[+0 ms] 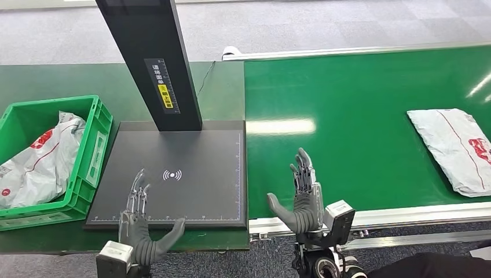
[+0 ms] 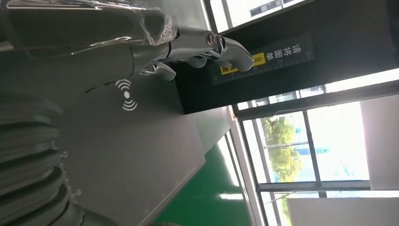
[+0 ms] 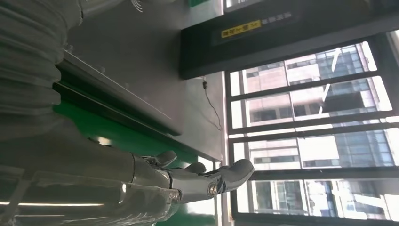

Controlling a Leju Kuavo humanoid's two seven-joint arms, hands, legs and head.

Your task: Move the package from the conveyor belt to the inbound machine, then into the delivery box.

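A grey plastic package (image 1: 457, 147) with red print lies flat on the green conveyor belt (image 1: 359, 139) at the far right. The inbound machine is a dark scanning plate (image 1: 191, 174) with a black post (image 1: 151, 58) rising from its back. My left hand (image 1: 139, 223) hovers open over the plate's near left corner, fingers straight and empty; its fingers (image 2: 197, 44) point toward the post. My right hand (image 1: 301, 200) is open and empty over the belt's near edge, well left of the package. Its fingers (image 3: 197, 181) stretch out above the belt.
A green delivery box (image 1: 87, 156) stands left of the plate with a grey package (image 1: 40, 162) lying inside. The belt's metal rail (image 1: 376, 220) runs along the near side. A thin cable (image 1: 205, 78) trails behind the post.
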